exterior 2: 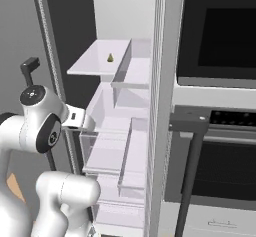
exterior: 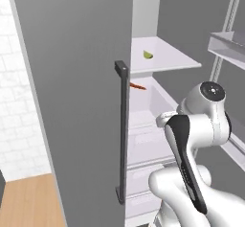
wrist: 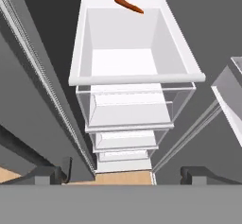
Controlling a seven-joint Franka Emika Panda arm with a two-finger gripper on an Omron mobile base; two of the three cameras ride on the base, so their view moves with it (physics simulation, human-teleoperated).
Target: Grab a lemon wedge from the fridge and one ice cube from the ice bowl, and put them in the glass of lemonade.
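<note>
The fridge (exterior: 72,101) stands with its left door shut and its right door swung open, so the white shelves and drawers show. A small yellow-green lemon wedge (exterior: 148,54) lies on the upper shelf (exterior 2: 85,71), and it appears again as the lemon wedge (exterior 2: 110,57) from the other side. My gripper (wrist: 124,173) is open with nothing between its fingers. It hangs inside the fridge opening, below the wedge's shelf, and looks down over a white drawer (wrist: 137,79) and the clear drawers under it.
An orange carrot (wrist: 128,4) lies at the back behind the white drawer. The open door's bins (exterior: 229,46) jut out on the right. A black wall oven (exterior 2: 215,31) and a lower oven with a bar handle (exterior 2: 190,126) flank the fridge. The shut door carries a dark handle (exterior: 122,130).
</note>
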